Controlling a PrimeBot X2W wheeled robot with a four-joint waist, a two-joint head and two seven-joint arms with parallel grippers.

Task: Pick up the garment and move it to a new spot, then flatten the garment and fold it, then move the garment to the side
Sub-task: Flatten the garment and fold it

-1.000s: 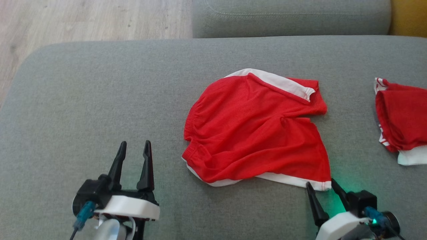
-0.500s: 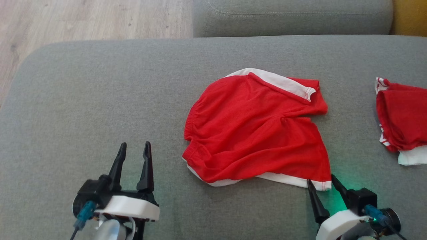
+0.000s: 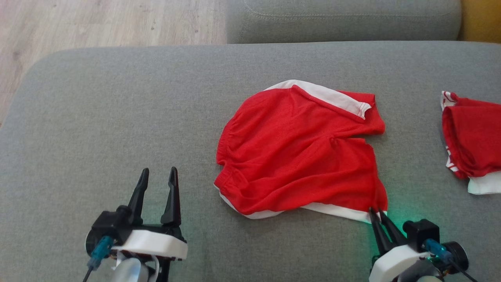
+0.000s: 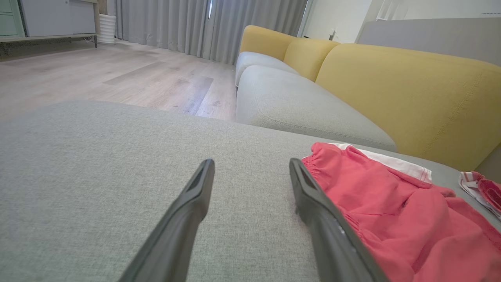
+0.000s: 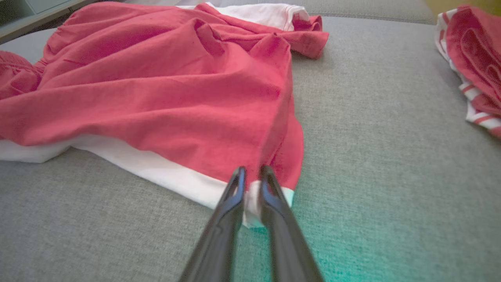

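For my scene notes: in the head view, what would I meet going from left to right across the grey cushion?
left gripper → red garment → other red garment

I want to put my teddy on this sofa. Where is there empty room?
The biggest bare patch of grey cushion is left of the red shorts, beyond the open left gripper. A narrower strip lies between the shorts and the other red garment. It's crowded where the right gripper pinches the shorts' white hem.
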